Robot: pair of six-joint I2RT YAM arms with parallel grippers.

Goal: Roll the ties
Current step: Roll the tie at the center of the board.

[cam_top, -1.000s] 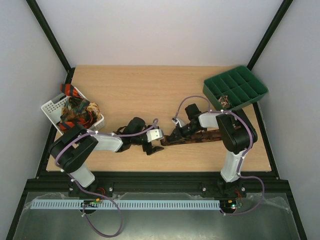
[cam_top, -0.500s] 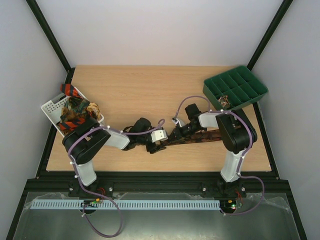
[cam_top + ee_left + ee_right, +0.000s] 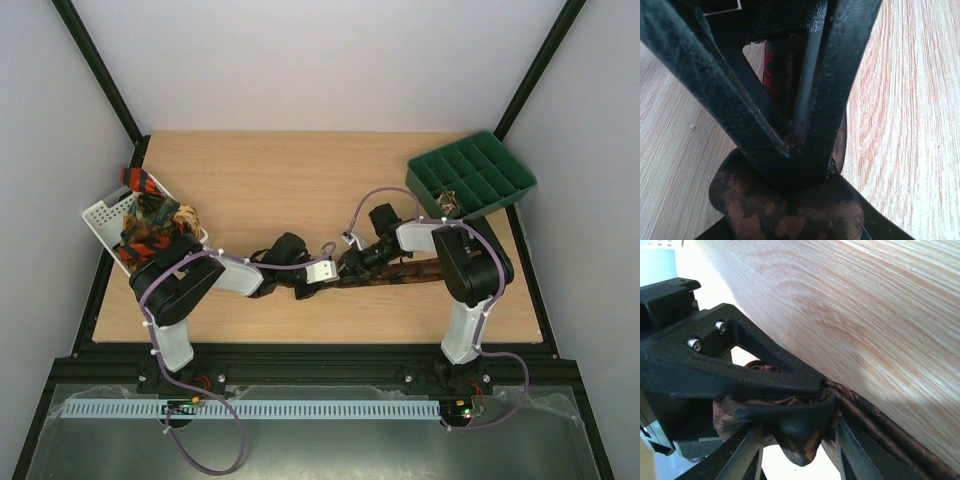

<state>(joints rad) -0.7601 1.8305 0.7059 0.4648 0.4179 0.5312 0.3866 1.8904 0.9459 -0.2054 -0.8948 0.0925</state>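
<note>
The pale wood-grain table (image 3: 300, 170) fills the floor of a booth with plain white walls (image 3: 320, 60) and black corner posts; two black-and-white arms stand at its near edge. Far right of the right pincer (image 3: 352, 262) sits one dark green plastic compartment tray (image 3: 490, 165), tilted. One small brownish bundle (image 3: 447, 203) lies in a near cell. Far left of the left pincer (image 3: 300, 290) sits one white slotted plastic basket (image 3: 100, 215) with a heap of ties (image 3: 155, 225), orange-and-black and tan-gold; their number cannot be told.

One long dark brown tie with reddish specks (image 3: 420, 272) lies on the table. Its long axis runs left to right, climbing slightly away toward the right. It starts at the left pincer, passes the right pincer and goes on to the right beneath the right arm.

In the left wrist view the left pincer (image 3: 790, 145) stands parted around a bulged fold of the tie (image 3: 790, 210). In the right wrist view bunched tie fabric (image 3: 790, 425) sits between the parted jaws of the right pincer (image 3: 827, 400); whether they grip it cannot be told.
</note>
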